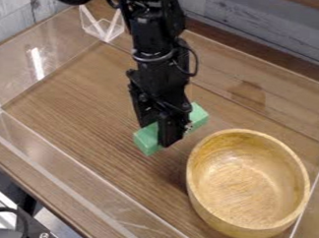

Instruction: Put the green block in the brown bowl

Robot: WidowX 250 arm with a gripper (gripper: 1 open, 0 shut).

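**Claw down over the block, bowl waiting beside it**

Black arm (150, 37) comes in from the top of the view and drops straight down to the table (70, 108). Wood-grain top, with clear low walls (26, 62) fencing it on the left and near sides.

Claw (166, 134) points down, right at the block (171, 129). The block is a bright green bar lying flat on the wood, running from lower left to upper right. Its two ends stick out on either side of the claw: one end toward the near left, the other toward the far right. The middle of the bar is hidden behind the black fingers (161, 126).

Grip: the fingers straddle the bar's middle and look closed against its sides, so I read it as grasped. Fair doubt here, since the claw body blocks the contact line and the fingers are dark against dark. The block appears to sit on the table, or very close to it; I cannot make out a gap beneath it.

Bowl (299, 200) stands to the lower right of the block, near but apart from it. Round, light wood, thick rim, grain rings showing on the inside. Its upper left rim is the part closest to the claw. It sits upright on the table, close to the right edge of the view.

Block is outside the bowl.
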